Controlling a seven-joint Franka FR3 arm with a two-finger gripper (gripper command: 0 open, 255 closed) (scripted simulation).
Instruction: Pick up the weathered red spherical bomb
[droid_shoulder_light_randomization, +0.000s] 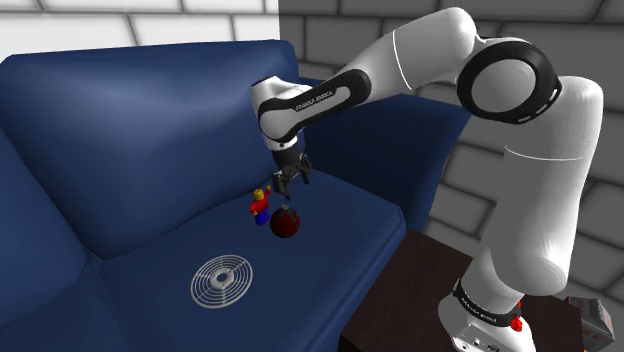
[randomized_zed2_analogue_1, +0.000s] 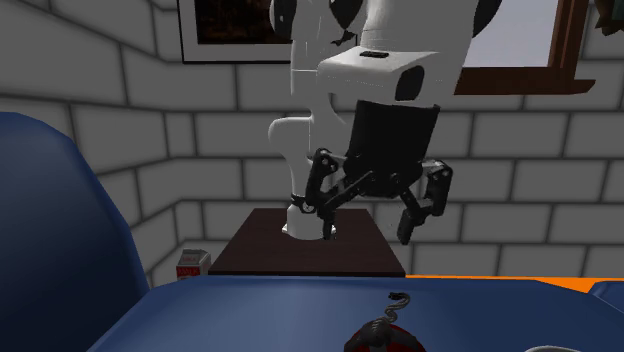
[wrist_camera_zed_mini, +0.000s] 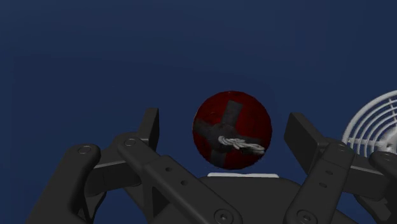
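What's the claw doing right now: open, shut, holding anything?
Claw: open, holding nothing; it hovers above the bomb without touching it.

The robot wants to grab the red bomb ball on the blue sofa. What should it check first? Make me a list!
1. Claw open: ok, its fingers stand wide apart.
2. Bomb lined up between the fingers: ok, it sits centred between them in the wrist view.
3. Claw lowered around the bomb: not ok, it hovers above, touching nothing.
4. Little toy figure clear of the fingers: cannot tell, it stands close beside the bomb.
5. White wire disc out of the way: ok, it lies apart on the sofa seat.
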